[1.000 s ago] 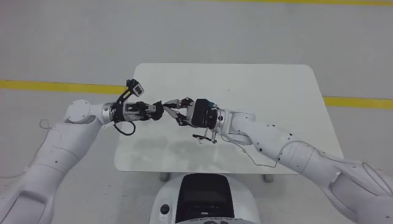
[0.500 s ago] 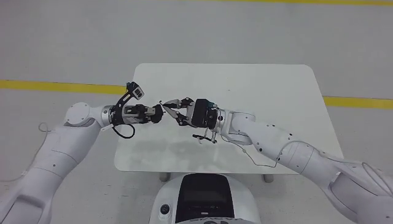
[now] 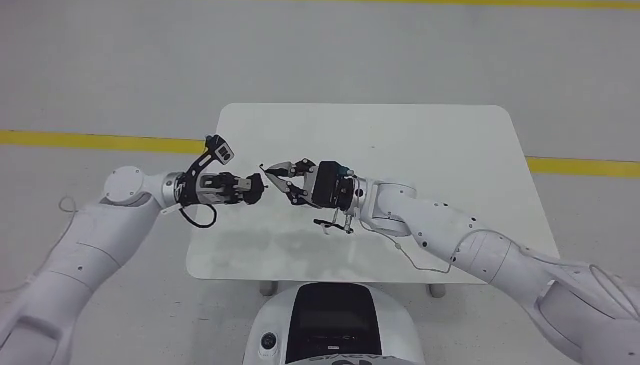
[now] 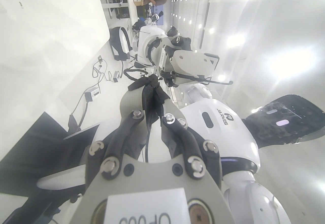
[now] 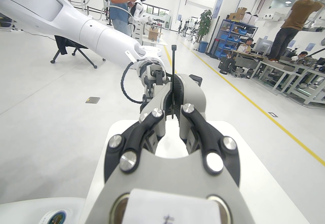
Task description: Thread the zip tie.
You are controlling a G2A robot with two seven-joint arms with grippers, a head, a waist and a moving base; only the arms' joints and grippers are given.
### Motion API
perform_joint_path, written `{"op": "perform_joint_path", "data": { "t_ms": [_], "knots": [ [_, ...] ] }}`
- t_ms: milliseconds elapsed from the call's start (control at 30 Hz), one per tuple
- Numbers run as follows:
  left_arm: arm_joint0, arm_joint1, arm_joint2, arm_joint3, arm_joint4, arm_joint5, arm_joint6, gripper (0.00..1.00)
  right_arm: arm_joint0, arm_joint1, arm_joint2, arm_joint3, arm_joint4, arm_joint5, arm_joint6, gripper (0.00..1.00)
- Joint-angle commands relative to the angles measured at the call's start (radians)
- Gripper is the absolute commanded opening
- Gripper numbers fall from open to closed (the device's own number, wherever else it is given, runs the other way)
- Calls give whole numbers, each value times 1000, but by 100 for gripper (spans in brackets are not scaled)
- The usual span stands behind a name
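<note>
The right gripper [image 5: 174, 88] is clenching a black zip tie [image 5: 173, 65] by its strap, holding it above the left part of the table [image 3: 430, 145] — head and pointed tail both sticking out free. The left gripper [image 4: 151, 88] is hovering just left, facing it, jaws pressed together — whether they are pinching anything is unclear.

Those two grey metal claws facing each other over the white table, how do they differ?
The right gripper pinches a thin black plastic zip tie, its head poking out beyond; whether the left gripper holds anything is unclear. The right gripper's inner faces are neat ribbed black; the left gripper's tip carries frayed black wrapping. Both are grey, shut, and face each other above the white table.
</note>
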Motion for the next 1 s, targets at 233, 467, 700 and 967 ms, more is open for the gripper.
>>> {"op": "perform_joint_path", "data": {
  "t_ms": [233,467,700,967],
  "knots": [
    [-44,26,74,-5,-66,-1,0,0,0,0,0,0,0,0,0,0],
    [-72,43,130,3,-124,-1,0,0,0,0,0,0,0,0,0,0],
    [-86,49,164,-10,-105,-1,0,0,0,0,0,0,0,0,0,0],
    [-86,49,164,-10,-105,-1,0,0,0,0,0,0,0,0,0,0]
  ]
}}
